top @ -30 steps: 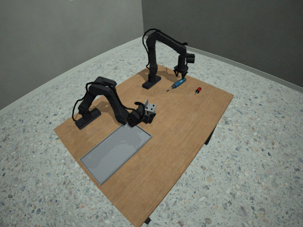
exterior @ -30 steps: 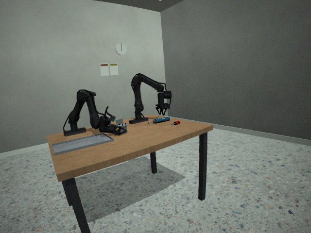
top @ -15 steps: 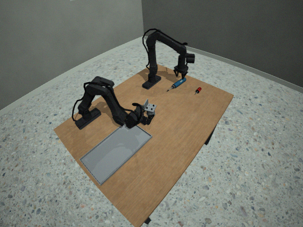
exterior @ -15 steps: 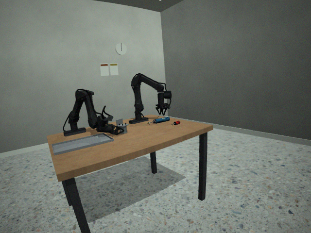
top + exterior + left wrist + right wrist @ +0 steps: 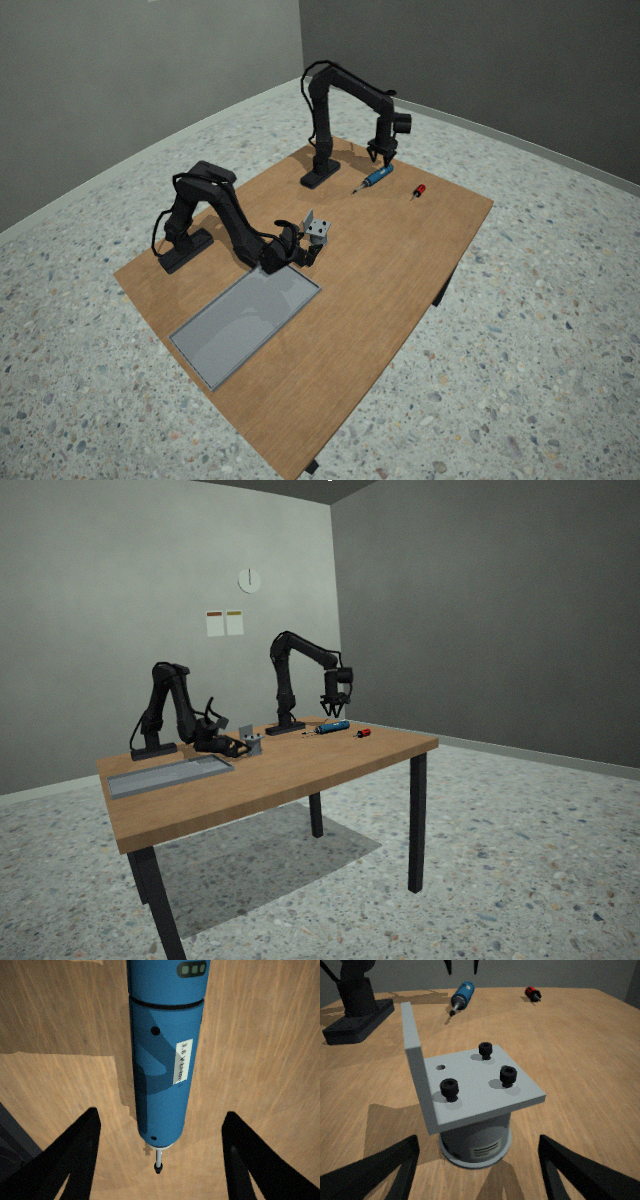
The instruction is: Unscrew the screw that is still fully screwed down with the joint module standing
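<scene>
The top and exterior views share the brown wooden table (image 5: 372, 268) (image 5: 289, 769), seen obliquely from above and lower, farther back. Left wrist looks down closely at the blue-barrelled screwdriver (image 5: 162, 1070).

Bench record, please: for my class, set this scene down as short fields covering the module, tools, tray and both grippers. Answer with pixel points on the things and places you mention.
joint module (image 5: 318, 239) (image 5: 254, 748) (image 5: 470, 1141): standing on the table
bracket (image 5: 308, 219) (image 5: 246, 731) (image 5: 470, 1072): on top of the module
raised screws (image 5: 508, 1076): three, black
electric screwdriver (image 5: 378, 176) (image 5: 333, 727) (image 5: 162, 1070) (image 5: 463, 996): lying on the table
red screwdriver (image 5: 419, 190) (image 5: 364, 733) (image 5: 532, 993): lying on the table
tray (image 5: 242, 315) (image 5: 165, 778): grey, rectangular
left gripper (image 5: 381, 162) (image 5: 333, 715) (image 5: 161, 1112) (image 5: 462, 973): open, above the electric screwdriver
right gripper (image 5: 310, 241) (image 5: 248, 750) (image 5: 478, 1143): open, at the module
</scene>
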Action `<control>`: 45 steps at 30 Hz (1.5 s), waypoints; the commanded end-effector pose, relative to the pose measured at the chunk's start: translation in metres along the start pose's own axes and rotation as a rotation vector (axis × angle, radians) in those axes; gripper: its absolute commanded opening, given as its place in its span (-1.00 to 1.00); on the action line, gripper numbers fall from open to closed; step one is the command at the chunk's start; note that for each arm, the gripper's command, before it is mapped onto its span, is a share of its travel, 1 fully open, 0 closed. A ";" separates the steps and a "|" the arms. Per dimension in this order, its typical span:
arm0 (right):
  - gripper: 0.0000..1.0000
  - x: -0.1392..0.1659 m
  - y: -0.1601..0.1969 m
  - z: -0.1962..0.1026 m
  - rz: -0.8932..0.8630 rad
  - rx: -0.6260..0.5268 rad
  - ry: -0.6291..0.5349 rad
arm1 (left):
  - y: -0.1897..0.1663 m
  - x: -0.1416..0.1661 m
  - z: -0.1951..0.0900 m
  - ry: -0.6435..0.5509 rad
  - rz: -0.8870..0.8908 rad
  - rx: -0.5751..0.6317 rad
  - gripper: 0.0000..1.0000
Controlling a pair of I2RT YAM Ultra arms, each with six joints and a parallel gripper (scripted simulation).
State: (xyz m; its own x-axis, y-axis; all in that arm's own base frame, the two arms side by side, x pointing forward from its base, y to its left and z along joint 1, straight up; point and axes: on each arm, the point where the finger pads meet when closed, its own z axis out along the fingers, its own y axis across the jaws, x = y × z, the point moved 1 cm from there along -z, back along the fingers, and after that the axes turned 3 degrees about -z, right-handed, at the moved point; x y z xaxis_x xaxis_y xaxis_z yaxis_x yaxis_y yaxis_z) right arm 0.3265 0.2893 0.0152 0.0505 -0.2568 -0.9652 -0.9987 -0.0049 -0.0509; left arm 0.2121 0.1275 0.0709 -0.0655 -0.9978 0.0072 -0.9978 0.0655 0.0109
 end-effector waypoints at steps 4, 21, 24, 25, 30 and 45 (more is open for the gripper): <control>0.72 -0.010 -0.001 -0.008 -0.024 -0.009 -0.012 | -0.005 -0.003 -0.015 -0.027 0.008 0.041 0.30; 0.72 -0.006 0.005 -0.028 -0.007 -0.013 -0.007 | -0.005 -0.003 -0.015 -0.027 0.008 0.041 0.30; 0.72 -0.014 0.005 -0.028 -0.012 -0.019 -0.008 | -0.005 -0.003 -0.015 -0.027 0.008 0.041 0.30; 0.72 -0.022 -0.001 -0.028 -0.031 -0.014 -0.014 | -0.005 -0.003 -0.015 -0.027 0.008 0.041 0.30; 0.72 -0.038 -0.007 -0.031 -0.049 -0.009 -0.020 | -0.005 -0.003 -0.015 -0.027 0.008 0.041 0.30; 0.72 -0.063 -0.007 -0.038 -0.049 -0.009 -0.020 | -0.005 -0.003 -0.015 -0.027 0.008 0.041 0.30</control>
State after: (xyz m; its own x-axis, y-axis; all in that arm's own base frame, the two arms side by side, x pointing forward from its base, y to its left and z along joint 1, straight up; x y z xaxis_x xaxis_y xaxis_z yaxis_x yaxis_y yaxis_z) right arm 0.3238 0.2674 0.0616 0.0562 -0.2555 -0.9652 -0.9984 -0.0137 -0.0546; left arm 0.2121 0.1275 0.0709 -0.0655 -0.9978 0.0072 -0.9978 0.0655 0.0109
